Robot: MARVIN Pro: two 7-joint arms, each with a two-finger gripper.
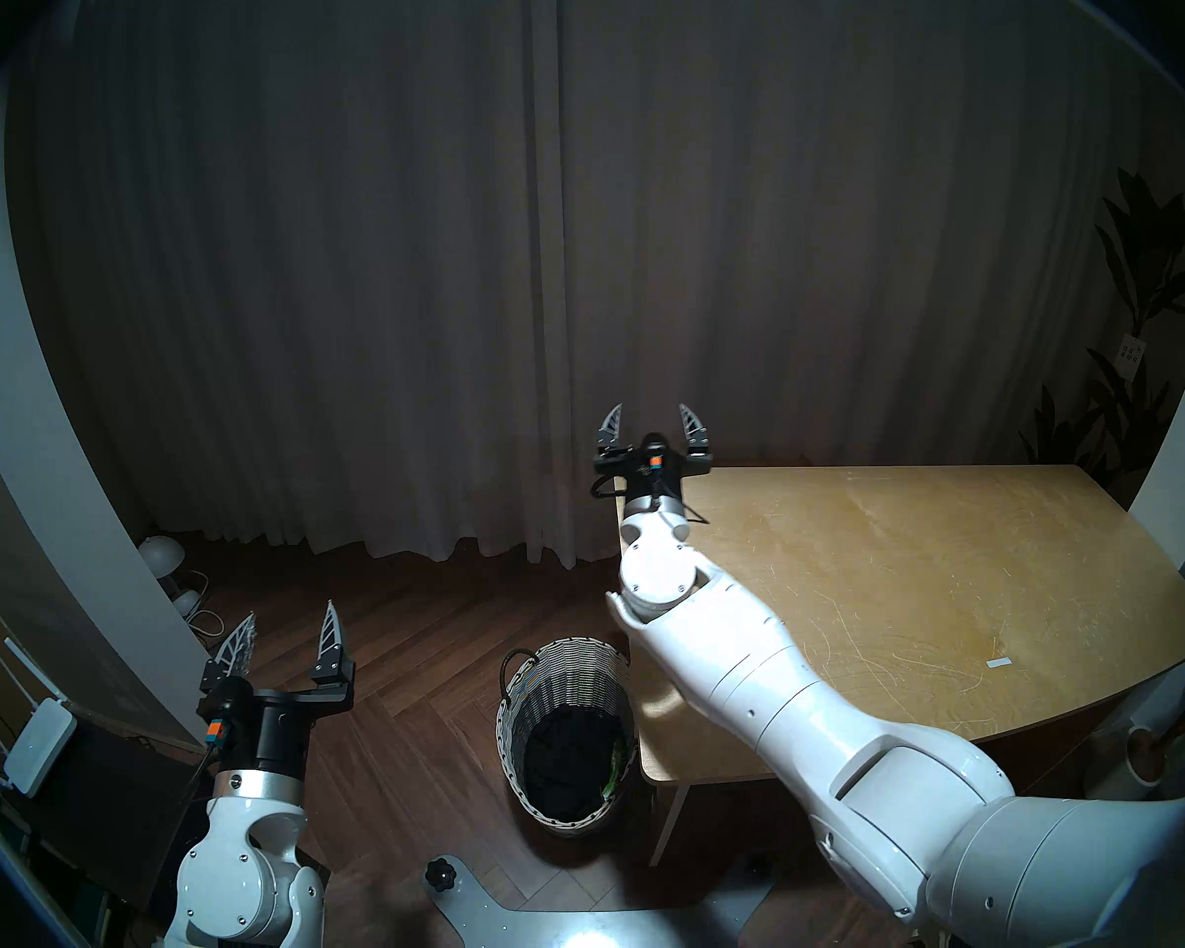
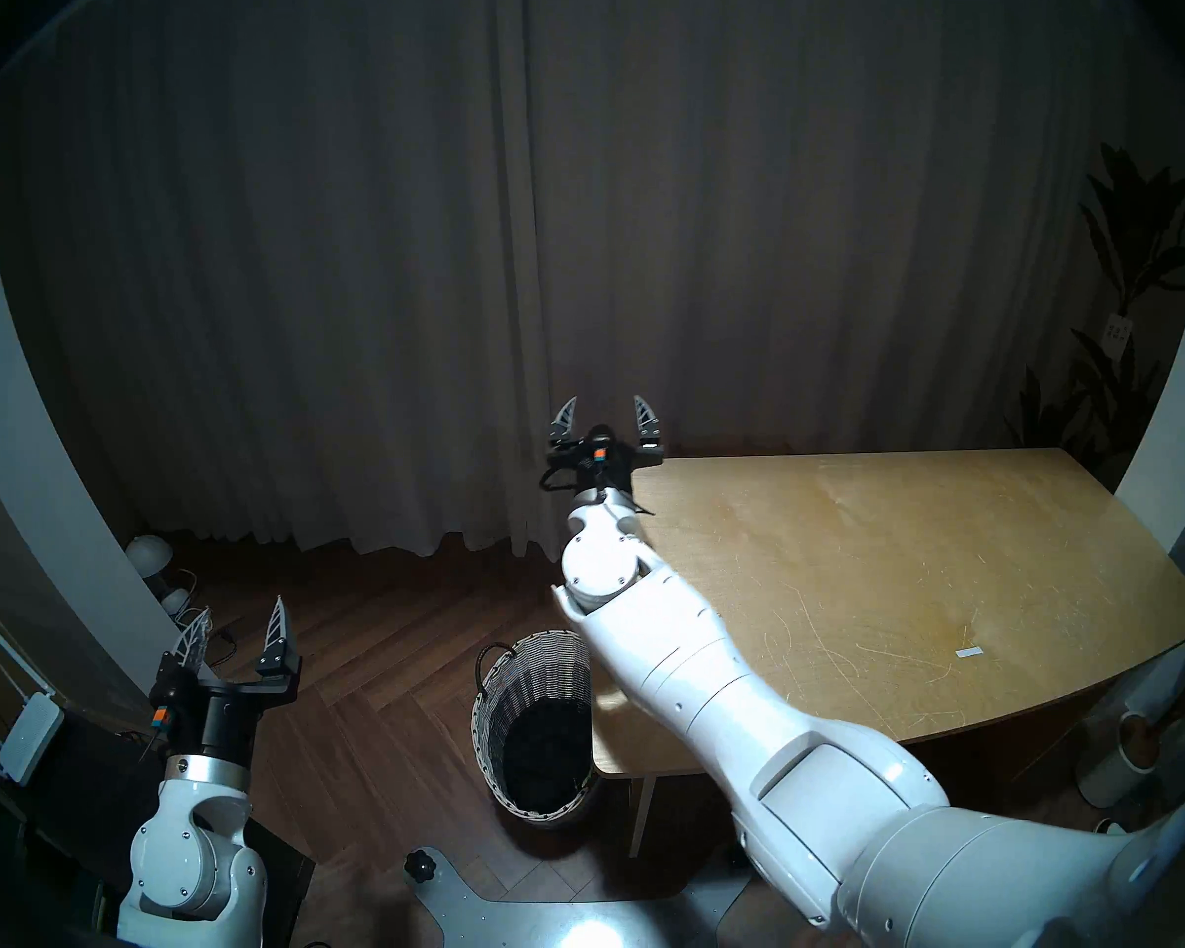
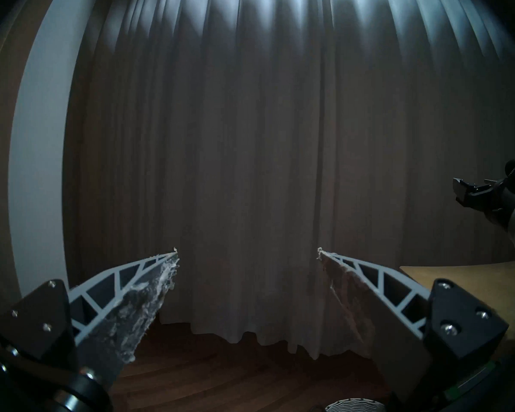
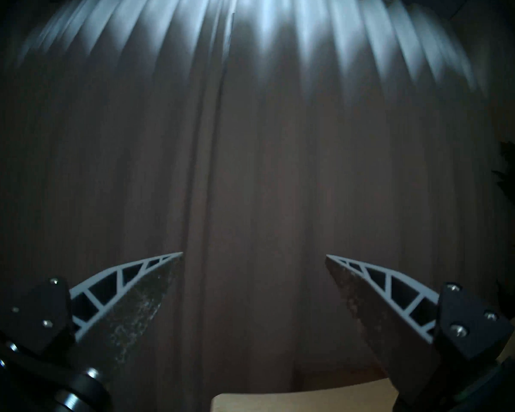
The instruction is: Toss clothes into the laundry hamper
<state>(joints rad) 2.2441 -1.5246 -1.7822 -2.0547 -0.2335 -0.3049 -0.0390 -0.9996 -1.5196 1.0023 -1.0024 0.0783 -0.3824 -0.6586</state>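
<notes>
The woven laundry hamper (image 1: 518, 734) (image 2: 490, 714) stands on the floor by the table's near left corner. Inside it lies a black garment (image 1: 569, 762) (image 2: 542, 748), with a sliver of green leaf-print cloth (image 1: 614, 772) at its right edge. My left gripper (image 1: 290, 618) (image 2: 237, 618) (image 3: 247, 251) is open and empty, raised to the left of the hamper and pointing at the curtain. My right gripper (image 1: 651, 416) (image 2: 605, 408) (image 4: 254, 255) is open and empty too, held above the table's far left corner. A strip of the hamper's rim (image 3: 354, 406) shows at the bottom of the left wrist view.
A wooden table (image 1: 918, 584) (image 2: 884, 570) fills the right side, with a small white label (image 1: 998, 662) on it. A long curtain (image 1: 439, 276) hangs behind. A router (image 1: 39, 745) and white lamps (image 1: 162, 553) sit at the left, a plant (image 1: 1137, 324) at the right. My base plate (image 1: 576, 926) lies before the hamper.
</notes>
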